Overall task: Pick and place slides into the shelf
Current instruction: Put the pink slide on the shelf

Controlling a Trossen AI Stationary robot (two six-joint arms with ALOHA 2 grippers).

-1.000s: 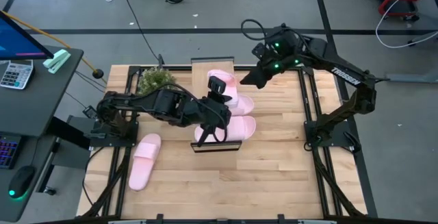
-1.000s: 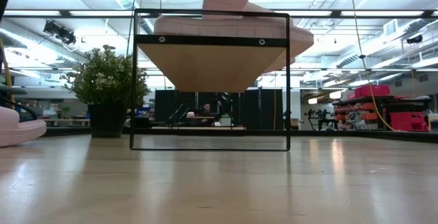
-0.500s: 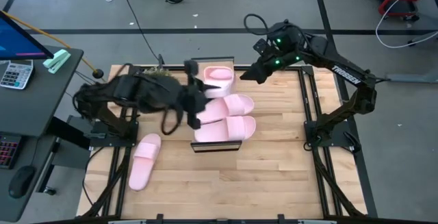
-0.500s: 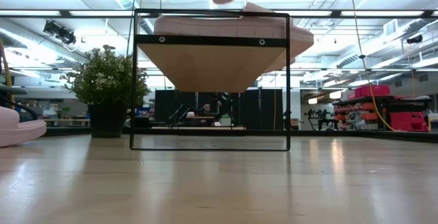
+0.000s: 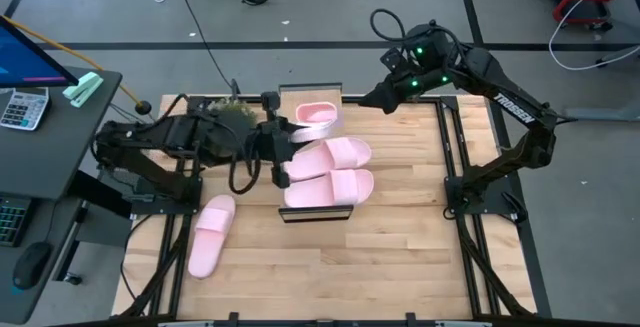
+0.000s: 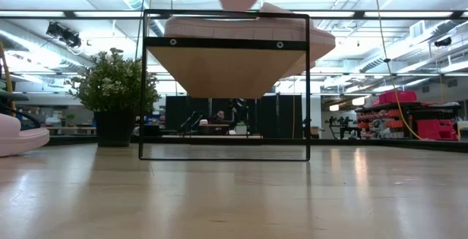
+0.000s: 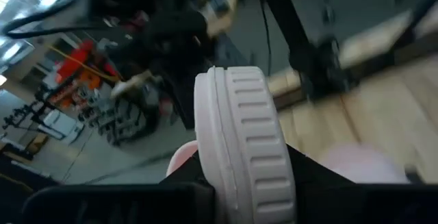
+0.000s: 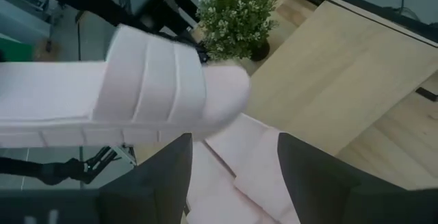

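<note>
Pulled back toward its base, the left pincer (image 5: 283,139) grips a pink slide (image 5: 318,117) above the shelf (image 5: 300,94) (two slides already there). Right pincer (image 5: 372,99) hovers nearby, its fingers parted.

Left end effector (image 5: 274,147) closed mid-table; right end effector (image 5: 375,98) open, at far edge.

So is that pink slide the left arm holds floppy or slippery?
Probably light and fairly stiff: the slide looks like thick foam and shows no sag in the left gripper. Its ribbed sole likely resists slipping. Set on edge, it may tip.
</note>
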